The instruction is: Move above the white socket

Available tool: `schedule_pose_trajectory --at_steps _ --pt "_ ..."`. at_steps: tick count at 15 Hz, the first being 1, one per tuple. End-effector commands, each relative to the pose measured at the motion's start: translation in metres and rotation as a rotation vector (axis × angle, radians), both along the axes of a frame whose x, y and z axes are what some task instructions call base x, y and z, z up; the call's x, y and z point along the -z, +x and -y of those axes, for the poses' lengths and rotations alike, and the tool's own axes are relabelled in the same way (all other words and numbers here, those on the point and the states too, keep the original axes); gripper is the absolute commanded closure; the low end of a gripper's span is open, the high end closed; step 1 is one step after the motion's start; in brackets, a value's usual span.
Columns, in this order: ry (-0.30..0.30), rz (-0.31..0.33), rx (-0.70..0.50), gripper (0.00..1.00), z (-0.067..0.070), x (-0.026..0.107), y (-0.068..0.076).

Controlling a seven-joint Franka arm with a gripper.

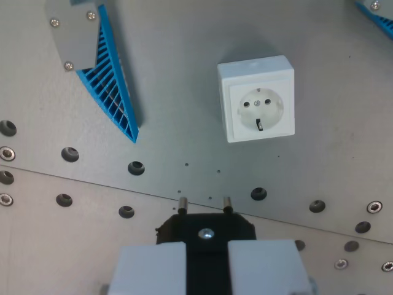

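Wrist view, looking down on a grey metal work plate. Nearest the camera, at the bottom edge, the gripper shows its two pale fingers closed on a black plug, whose two metal pins project forward, away from the camera. Just beyond the pins, a seam and a row of bolt holes cross the plate obliquely. Farther off, right of centre, the white socket lies face up on the plate, its two contact holes and earth clip visible; it is well apart from the plug and offset toward the wrist view's right. At upper left stands a blue ribbed fixture with a grey bracket. Judged from this layout, the approach is incomplete: the plug has yet to travel forward and rightward to sit over the socket face.
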State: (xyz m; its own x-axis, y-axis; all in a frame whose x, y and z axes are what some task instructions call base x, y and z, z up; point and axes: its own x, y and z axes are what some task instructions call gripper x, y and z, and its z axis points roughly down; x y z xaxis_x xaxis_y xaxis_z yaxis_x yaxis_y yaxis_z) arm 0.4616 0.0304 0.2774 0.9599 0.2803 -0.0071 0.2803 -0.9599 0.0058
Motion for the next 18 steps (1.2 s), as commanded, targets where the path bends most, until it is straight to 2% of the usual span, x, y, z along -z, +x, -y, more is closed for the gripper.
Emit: schedule_pose_trajectory --at_steps 1,8,18 --pt "0.000 0.010 -0.013 1.00 0.002 0.004 0.000" --pt "0.004 0.035 -0.036 1.00 0.008 0.017 0.000" --pt "0.001 0.064 -0.067 1.00 0.020 0.050 -0.004"
